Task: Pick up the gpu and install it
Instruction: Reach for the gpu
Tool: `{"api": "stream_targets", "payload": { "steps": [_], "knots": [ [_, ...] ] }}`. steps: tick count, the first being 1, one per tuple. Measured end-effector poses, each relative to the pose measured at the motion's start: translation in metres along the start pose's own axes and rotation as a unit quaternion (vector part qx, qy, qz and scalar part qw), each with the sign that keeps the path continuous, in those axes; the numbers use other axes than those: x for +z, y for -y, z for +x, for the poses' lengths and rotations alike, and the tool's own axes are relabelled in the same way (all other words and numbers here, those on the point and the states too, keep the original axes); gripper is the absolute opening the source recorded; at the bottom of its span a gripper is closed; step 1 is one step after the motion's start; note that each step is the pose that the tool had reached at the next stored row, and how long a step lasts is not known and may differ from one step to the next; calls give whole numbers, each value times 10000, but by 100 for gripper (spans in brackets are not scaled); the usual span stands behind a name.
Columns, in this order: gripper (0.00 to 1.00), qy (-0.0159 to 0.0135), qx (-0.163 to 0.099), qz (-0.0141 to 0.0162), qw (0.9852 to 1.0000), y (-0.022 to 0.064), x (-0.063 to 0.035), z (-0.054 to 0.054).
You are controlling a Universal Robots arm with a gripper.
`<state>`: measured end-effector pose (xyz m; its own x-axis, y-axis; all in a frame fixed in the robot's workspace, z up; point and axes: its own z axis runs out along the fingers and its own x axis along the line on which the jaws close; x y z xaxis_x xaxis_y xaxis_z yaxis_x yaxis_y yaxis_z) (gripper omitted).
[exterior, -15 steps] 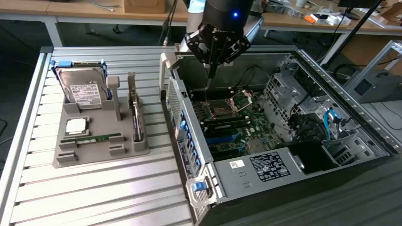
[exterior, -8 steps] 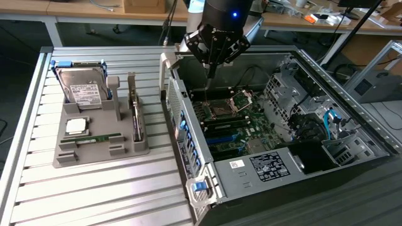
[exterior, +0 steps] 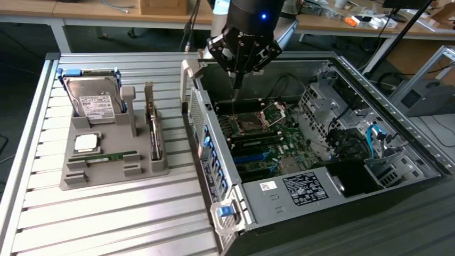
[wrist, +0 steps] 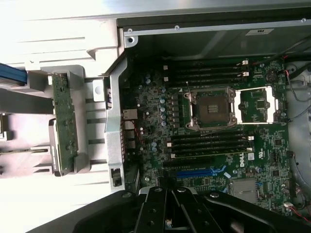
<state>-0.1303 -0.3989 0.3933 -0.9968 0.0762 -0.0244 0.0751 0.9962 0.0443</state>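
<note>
The end effector [exterior: 237, 84], black and closed to a point with nothing between its fingers, hangs over the far part of an open computer case [exterior: 398, 125], above the motherboard [exterior: 267, 144]. The case's upright metal wall [exterior: 202, 122], hung with blue clips, stands between it and the gpu [exterior: 153, 133]. The gpu is well apart from it towards the exterior view's left, outside the case. It stands on its long edge in a narrow slot of a grey holder [exterior: 106, 178] that rests on the counter [exterior: 106, 224]. The counter is ribbed silver metal, laid in long parallel slats. The holder is a matt grey block with moulded pockets. In it, left of the gpu in the exterior view, a silver hard drive [exterior: 96, 104] with a white label and blue frame stands upright at the far end. A square silver chip [exterior: 87, 141] lies flat nearer, and a narrow green RAM stick [exterior: 106, 158] lies nearest. The wrist view shows the gpu [wrist: 64, 121] edge-on as a thin green board studded with small parts, beside the case's pale sheet-metal edge. In that view the end effector [wrist: 171, 206] shows as black angular fingers drawn together over the motherboard [wrist: 155, 116]. The board is dark green and crowded, with a square metal-framed processor socket [wrist: 211, 109], rows of long black memory slots and one blue slot [wrist: 199, 172]. Blue cables [exterior: 376, 136] curl at the case's right side in the exterior view.
</note>
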Motion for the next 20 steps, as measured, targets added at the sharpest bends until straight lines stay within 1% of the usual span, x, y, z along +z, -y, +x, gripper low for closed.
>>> {"api": "stream_targets", "payload": {
  "steps": [9, 14, 20],
  "knots": [
    [11, 0, 0, 0, 10000, 3, -1, 36],
    [11, 0, 0, 0, 10000, 7, -2, 86],
    [11, 0, 0, 0, 10000, 7, -3, 100]
  ]
}}
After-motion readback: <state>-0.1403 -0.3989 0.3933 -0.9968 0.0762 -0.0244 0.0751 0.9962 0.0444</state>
